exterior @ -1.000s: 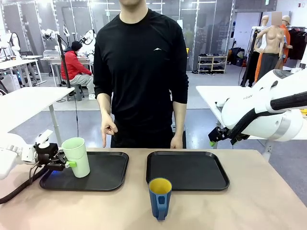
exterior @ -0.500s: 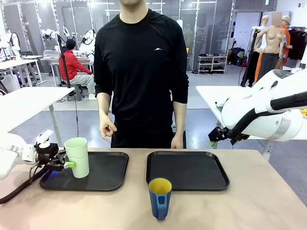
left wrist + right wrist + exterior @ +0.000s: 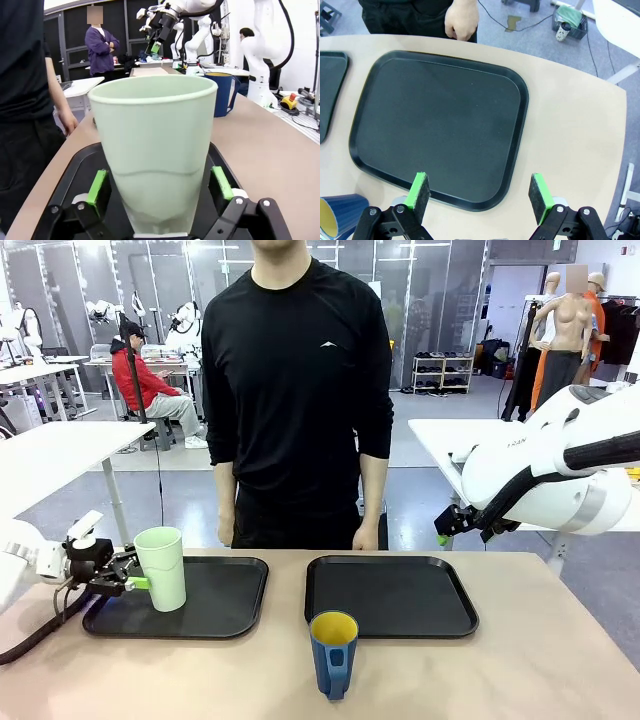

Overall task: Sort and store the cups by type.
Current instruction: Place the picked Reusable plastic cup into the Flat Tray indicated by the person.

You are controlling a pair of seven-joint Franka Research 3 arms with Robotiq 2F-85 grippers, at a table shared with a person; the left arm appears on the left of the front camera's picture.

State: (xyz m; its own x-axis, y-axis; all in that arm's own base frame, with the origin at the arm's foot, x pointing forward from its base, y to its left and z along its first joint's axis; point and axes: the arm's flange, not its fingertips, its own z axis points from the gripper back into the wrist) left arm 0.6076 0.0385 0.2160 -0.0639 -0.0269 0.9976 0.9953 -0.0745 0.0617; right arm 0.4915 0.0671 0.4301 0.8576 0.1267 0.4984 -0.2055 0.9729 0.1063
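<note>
Beige laminate covers the tabletop [image 3: 540, 660], with a person [image 3: 300, 390] in a black long-sleeved top standing at its far edge, arms down at the sides. From the right side the white right arm [image 3: 550, 475] reaches in, held well above the surface. Two black trays lie side by side on the far half: the left tray [image 3: 225, 595] and the right tray [image 3: 390, 595], a narrow strip of tabletop between them. The pale mint-green tumbler [image 3: 162, 567] stands upright on the left tray, near its middle. The dark blue mug [image 3: 333, 652], yellow inside, stands upright on the bare tabletop just in front of the right tray's near left corner, with its handle turned toward the robot's side. The left end effector [image 3: 159, 185] sits at about the tumbler's mid-height, its green pads [image 3: 97, 186] apart, one on each side of the cup wall and seemingly just clear of it. The right end effector [image 3: 479, 192] hangs in the air over the right tray, its fingers spread wide with nothing between them.
</note>
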